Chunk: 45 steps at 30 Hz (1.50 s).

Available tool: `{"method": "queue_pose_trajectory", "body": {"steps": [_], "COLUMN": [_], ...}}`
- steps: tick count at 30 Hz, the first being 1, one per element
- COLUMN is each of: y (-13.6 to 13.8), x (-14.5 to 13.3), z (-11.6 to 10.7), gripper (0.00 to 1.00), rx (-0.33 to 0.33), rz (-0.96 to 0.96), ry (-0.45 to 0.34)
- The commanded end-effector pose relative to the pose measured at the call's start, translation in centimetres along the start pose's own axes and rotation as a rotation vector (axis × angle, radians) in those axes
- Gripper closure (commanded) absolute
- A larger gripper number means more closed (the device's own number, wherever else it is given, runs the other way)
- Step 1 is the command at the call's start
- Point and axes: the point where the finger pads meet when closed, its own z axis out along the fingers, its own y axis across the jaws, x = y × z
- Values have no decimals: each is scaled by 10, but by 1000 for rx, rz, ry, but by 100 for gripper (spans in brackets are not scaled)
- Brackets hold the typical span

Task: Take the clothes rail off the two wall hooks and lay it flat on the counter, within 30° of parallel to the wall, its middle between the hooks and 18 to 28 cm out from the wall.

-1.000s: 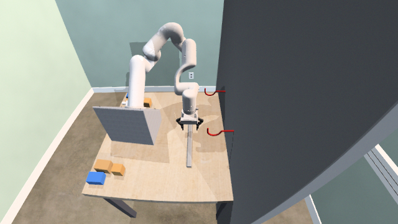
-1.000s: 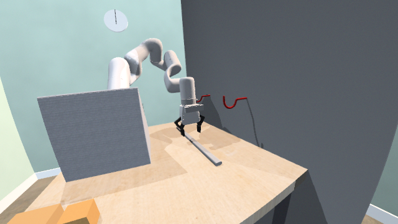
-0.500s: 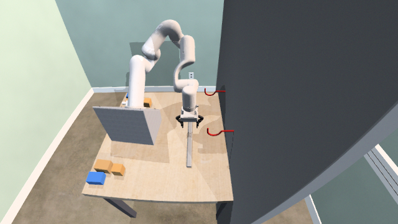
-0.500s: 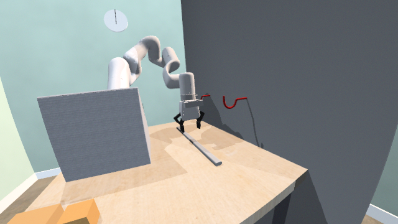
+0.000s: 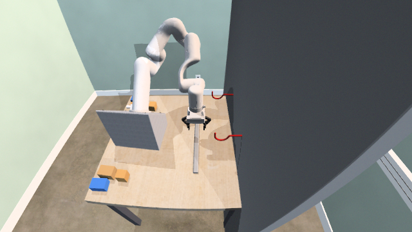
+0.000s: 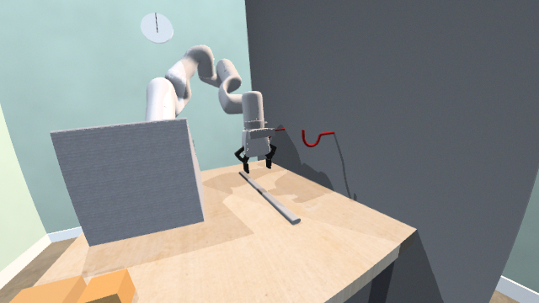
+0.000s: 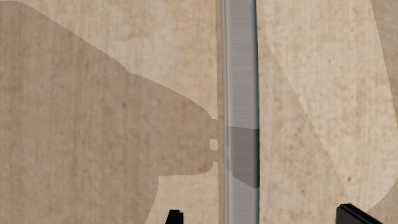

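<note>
Lying flat on the wooden tabletop [image 5: 167,193], the grey clothes rail [image 5: 196,151] runs roughly parallel to the dark wall [image 5: 306,96] and sits off both red hooks. One hook [image 5: 219,95] juts from the wall near the far end of the tabletop, and the other hook [image 5: 225,137] sticks out closer to the camera in the top view. The rail rests a little way out from the wall, its far end near the arm and its near end reaching past the closer hook.

The gripper [image 5: 196,124] hangs above the far end of the rail, pointing straight down, with its black fingers [image 6: 245,165] spread wide and nothing between them. In the wrist view the rail [image 7: 241,100] runs up the middle of the frame, and the two fingertips show at the bottom edge, one on each side of it, apart from it.

A tilted grey panel [image 5: 132,129] stands left of the rail, in front of the arm's base. Two orange blocks [image 5: 113,173] and a blue block [image 5: 99,184] sit near the tabletop's front left corner, well away from the rail.
</note>
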Motion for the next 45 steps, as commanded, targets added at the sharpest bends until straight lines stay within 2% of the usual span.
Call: {"method": "queue_pose_trajectory", "body": {"steps": [1, 29, 45], "y": [-1, -1, -1], "x": [0, 0, 0], "z": [-5, -49, -48], "gripper": [0, 0, 0], "rx": [1, 1, 1], "rz": [0, -1, 0], "ry": [1, 1, 1]}}
